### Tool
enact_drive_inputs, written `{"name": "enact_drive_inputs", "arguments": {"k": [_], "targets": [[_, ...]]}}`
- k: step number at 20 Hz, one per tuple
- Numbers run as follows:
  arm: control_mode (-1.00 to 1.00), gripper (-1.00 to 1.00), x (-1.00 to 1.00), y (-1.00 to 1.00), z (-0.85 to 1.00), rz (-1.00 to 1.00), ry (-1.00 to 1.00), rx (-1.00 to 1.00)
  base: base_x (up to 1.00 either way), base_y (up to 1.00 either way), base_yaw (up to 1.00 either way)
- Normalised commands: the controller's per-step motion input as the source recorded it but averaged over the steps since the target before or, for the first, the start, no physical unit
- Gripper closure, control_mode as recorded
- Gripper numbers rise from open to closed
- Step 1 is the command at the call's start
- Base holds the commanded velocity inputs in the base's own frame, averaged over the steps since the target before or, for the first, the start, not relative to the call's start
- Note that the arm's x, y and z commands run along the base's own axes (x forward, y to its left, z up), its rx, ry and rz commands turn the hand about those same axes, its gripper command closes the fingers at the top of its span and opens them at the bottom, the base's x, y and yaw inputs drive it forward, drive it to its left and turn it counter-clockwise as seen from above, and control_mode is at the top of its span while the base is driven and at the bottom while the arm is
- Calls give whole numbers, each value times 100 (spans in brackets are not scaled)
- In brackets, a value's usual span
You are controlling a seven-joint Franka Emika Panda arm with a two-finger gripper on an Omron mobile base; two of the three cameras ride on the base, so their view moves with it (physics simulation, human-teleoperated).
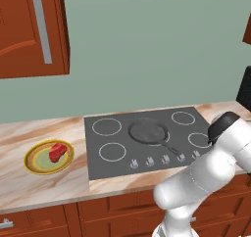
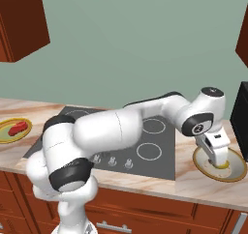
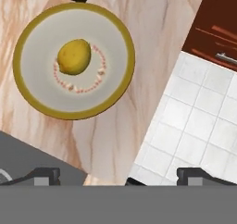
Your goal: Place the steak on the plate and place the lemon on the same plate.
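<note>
The claw (image 2: 219,161) is wide open and holds nothing. Right under it sits the lemon (image 3: 73,57), in the middle of a pale dish (image 3: 28,84) with a yellow rim on the bench (image 3: 115,140). Far off past the stove (image 1: 147,138), the red steak (image 1: 57,152) lies on the yellow plate (image 1: 33,163).
</note>
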Motion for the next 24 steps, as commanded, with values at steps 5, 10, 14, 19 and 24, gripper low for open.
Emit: {"name": "enact_drive_inputs", "arguments": {"k": [5,10,14,19,24], "targets": [[-100,-100,28,-14,-34,-9,-7,0,0,0,0],[-100,-100,26,-25,-38,-3,-1,3,0,0,0],[-100,-100,27,-29,-32,0,-1,0,0,0,0],[-100,-100,31,-32,-20,0,0,0,0,0,0],[-100,-100,22,-29,-10,-1,0,0,0,0,0]]}}
